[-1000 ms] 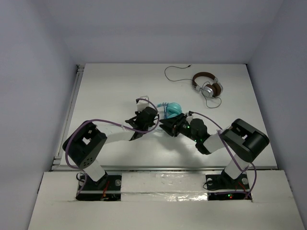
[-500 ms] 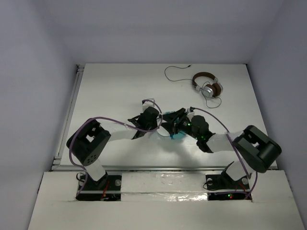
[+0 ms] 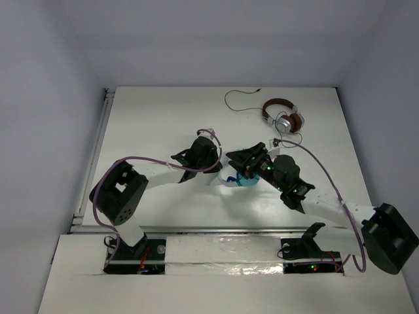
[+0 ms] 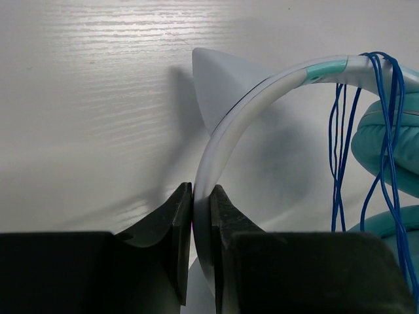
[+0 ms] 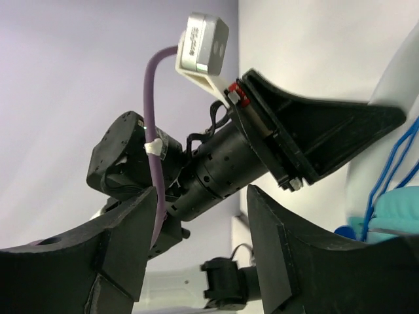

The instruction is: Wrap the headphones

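Observation:
The teal headphones [image 3: 246, 182] lie mid-table, mostly hidden under both grippers. In the left wrist view my left gripper [image 4: 201, 191] is shut on the pale headband [image 4: 262, 82], which arcs up and right to a teal earcup [image 4: 391, 147]. Loops of thin blue cable [image 4: 340, 163] hang across the band. My left gripper [image 3: 215, 167] and right gripper [image 3: 237, 161] sit close together above them. The right gripper [image 5: 203, 229] stands open with nothing between its fingers, facing the left wrist; an earcup [image 5: 396, 210] and cable [image 5: 393, 173] show at its lower right.
Brown-and-silver headphones [image 3: 283, 118] with a black cable [image 3: 239, 101] lie at the back right. A raised rail [image 3: 98, 150] runs along the table's left edge. Walls close in on three sides.
The right gripper has opened and its arm has swung out to the right. The left gripper, still shut on the headband, has moved a little farther from the base; the headphones have shifted toward the near side.

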`<state>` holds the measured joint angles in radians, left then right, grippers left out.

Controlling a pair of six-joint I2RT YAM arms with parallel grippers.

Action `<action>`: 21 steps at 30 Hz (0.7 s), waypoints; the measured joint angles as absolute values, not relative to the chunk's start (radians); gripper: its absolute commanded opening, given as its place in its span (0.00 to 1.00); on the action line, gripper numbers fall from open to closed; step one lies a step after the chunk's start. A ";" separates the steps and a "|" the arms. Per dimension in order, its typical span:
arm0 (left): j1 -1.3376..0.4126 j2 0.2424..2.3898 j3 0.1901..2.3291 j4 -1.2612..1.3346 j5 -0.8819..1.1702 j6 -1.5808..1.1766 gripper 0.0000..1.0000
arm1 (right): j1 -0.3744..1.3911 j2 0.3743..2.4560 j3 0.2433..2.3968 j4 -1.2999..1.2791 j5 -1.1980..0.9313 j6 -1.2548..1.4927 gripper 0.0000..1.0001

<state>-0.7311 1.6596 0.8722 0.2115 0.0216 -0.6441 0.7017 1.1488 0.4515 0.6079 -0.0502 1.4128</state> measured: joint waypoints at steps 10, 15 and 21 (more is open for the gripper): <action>-0.711 1.660 0.873 0.149 0.076 -0.625 0.00 | 0.702 1.075 0.594 0.382 0.054 1.226 0.49; -0.682 1.659 0.873 0.132 0.106 -0.605 0.00 | 0.702 1.054 0.628 0.321 0.085 1.135 0.05; -0.659 1.640 0.875 0.089 0.007 -0.564 0.00 | 0.702 0.963 0.652 0.199 0.143 0.966 0.03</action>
